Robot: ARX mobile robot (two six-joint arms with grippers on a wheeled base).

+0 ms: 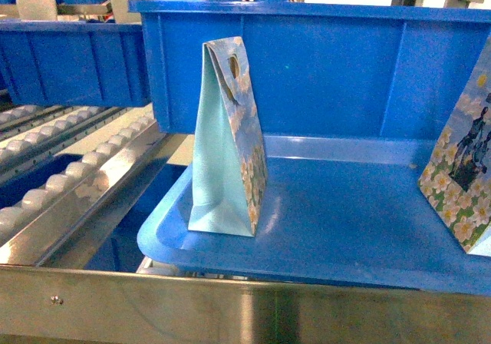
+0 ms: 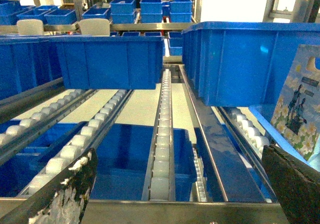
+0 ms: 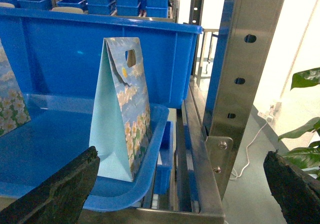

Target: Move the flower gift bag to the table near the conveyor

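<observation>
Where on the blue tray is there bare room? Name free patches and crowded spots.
Free: the tray floor between the flower gift bag and the figure-print bag. Crowded: the tray's left front corner, where the flower gift bag stands near the rim; the blue bin walls off the back.

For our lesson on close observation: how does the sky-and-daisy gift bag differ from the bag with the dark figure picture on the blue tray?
The flower gift bag shows sky, clouds and daisies; the figure bag shows dark figures among daisies. The flower gift bag turns its plain pale-blue side forward, the figure bag its printed face. The first stands left on the blue tray, the second right, cropped. Both bear daisies.
</observation>
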